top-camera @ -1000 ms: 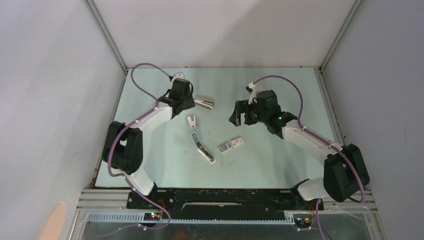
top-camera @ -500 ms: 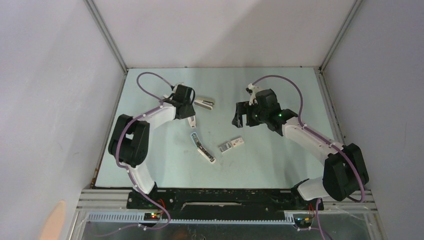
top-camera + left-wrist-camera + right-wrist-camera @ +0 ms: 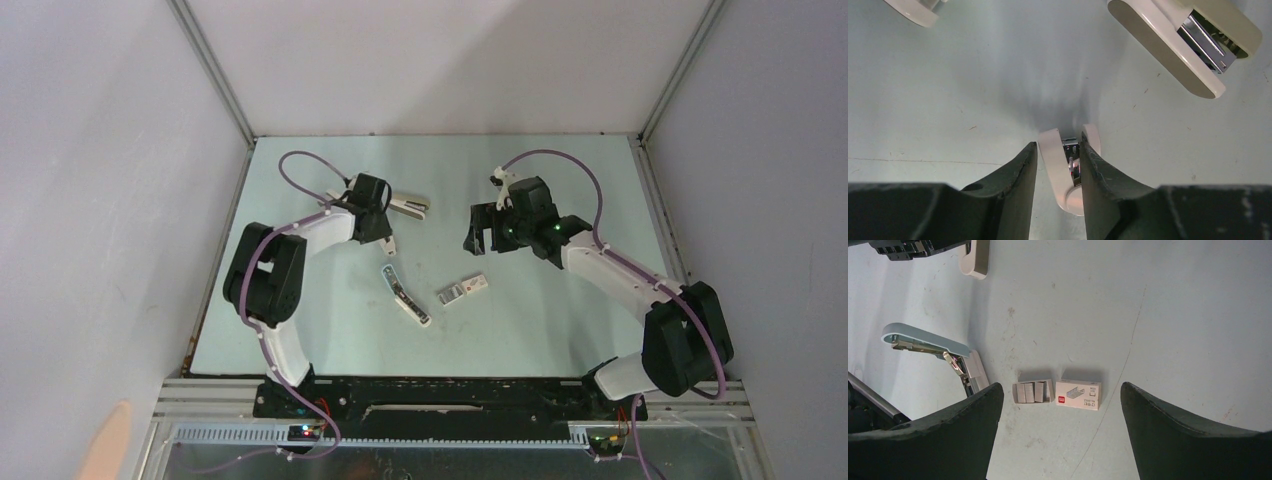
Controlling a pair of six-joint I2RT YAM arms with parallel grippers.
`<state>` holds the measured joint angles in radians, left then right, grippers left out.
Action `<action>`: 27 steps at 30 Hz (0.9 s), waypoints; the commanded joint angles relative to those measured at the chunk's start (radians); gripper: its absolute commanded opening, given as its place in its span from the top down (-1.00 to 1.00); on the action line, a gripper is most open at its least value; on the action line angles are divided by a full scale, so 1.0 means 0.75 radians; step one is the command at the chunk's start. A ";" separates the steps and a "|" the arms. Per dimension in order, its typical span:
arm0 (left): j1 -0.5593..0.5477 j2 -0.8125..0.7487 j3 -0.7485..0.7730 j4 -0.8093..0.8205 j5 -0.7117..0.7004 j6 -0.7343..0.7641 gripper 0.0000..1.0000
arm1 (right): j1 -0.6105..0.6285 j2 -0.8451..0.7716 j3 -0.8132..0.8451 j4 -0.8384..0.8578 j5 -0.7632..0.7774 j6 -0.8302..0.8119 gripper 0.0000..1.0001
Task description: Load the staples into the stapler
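Note:
The stapler (image 3: 405,295), slim and pale bluish, lies hinged open at the table's middle, and it shows in the right wrist view too (image 3: 928,342). Just right of it lie the staples (image 3: 463,290), a white box (image 3: 1078,394) with its grey tray (image 3: 1033,391) slid out beside it. My left gripper (image 3: 381,233) is open, its fingers (image 3: 1015,175) astride a small white stub (image 3: 1064,172) on the table; the right finger touches the stub and a sliver of table shows at the left one. My right gripper (image 3: 483,228) hangs wide open above the staples, holding nothing.
A beige wedge-shaped stapler (image 3: 409,205) lies just beyond the left gripper and fills the upper right of the left wrist view (image 3: 1178,45). Another pale one shows at that view's top left corner (image 3: 913,7). Grey walls close the table in on three sides.
My left gripper has come nearer, down over the small white stub, with its jaws slightly narrower. The right arm has barely shifted.

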<state>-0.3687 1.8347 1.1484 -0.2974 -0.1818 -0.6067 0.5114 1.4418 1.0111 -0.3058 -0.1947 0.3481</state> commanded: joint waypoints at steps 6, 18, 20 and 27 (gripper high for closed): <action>0.027 0.003 -0.038 0.025 0.049 -0.026 0.26 | 0.013 0.012 0.061 0.034 -0.019 0.003 -0.77; 0.041 0.012 -0.028 0.094 0.112 -0.026 0.61 | 0.035 0.047 0.084 0.087 -0.089 0.002 -0.78; 0.040 -0.016 -0.017 0.124 0.109 0.002 0.70 | 0.035 0.058 0.094 0.115 -0.120 -0.001 -0.78; 0.036 -0.117 -0.044 0.329 0.183 0.073 0.87 | 0.036 0.120 0.152 0.236 -0.192 -0.012 -0.78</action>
<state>-0.3435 1.8309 1.1248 -0.1730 -0.0872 -0.5968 0.5346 1.5051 1.0626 -0.2295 -0.2924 0.3481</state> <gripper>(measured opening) 0.184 0.891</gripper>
